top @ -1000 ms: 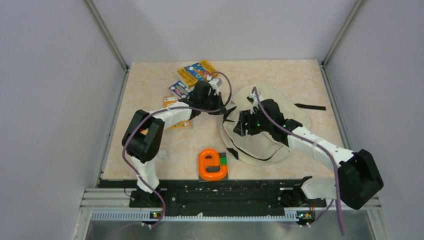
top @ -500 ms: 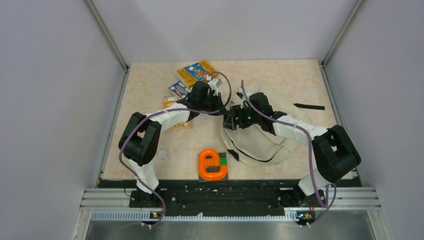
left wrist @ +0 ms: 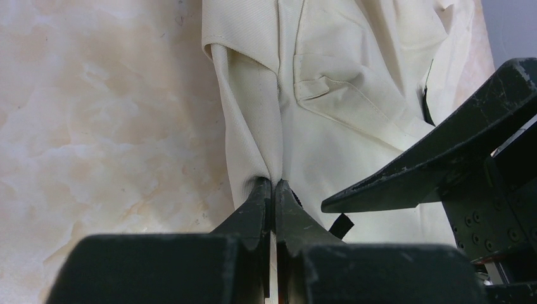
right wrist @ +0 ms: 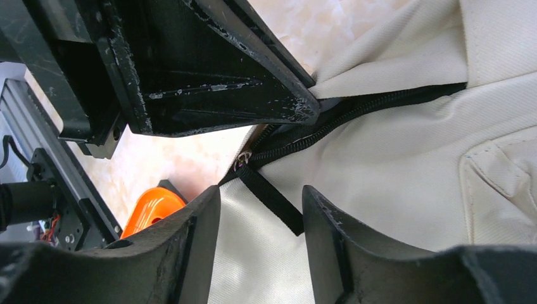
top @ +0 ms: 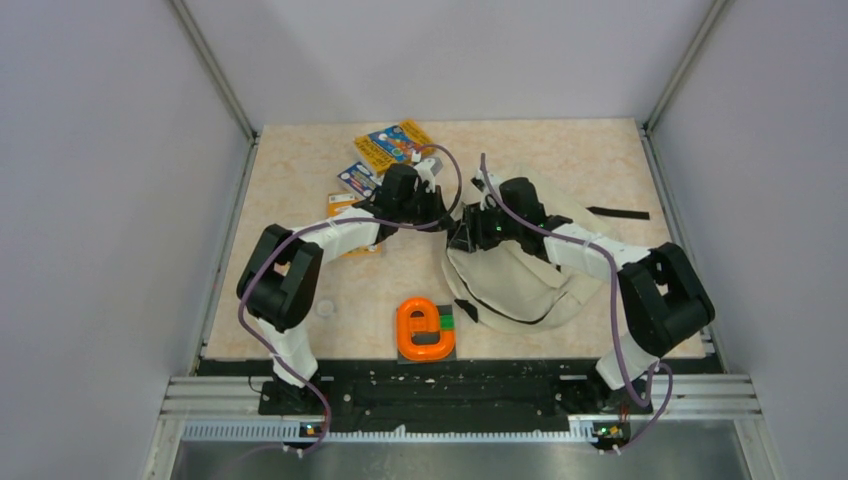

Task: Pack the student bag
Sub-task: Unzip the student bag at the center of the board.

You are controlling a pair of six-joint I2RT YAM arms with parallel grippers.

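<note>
Opening the bag [top: 520, 290]: left gripper [left wrist: 273, 190] pinches its fabric; right gripper [right wrist: 261, 196], spread, straddles the zipper tab [right wrist: 273, 201]. Next, probably clamp and pull.

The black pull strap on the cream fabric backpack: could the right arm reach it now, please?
Probably yes: the open right end effector frames the black pull strap, nothing between; the left end effector pinches the cream backpack.

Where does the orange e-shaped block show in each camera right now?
Top external: orange block at bottom centre, left of the student bag.
Left wrist: not in view.
Right wrist: lower left, beyond the bag.
Shared landmark: the bag's cream fabric.
</note>
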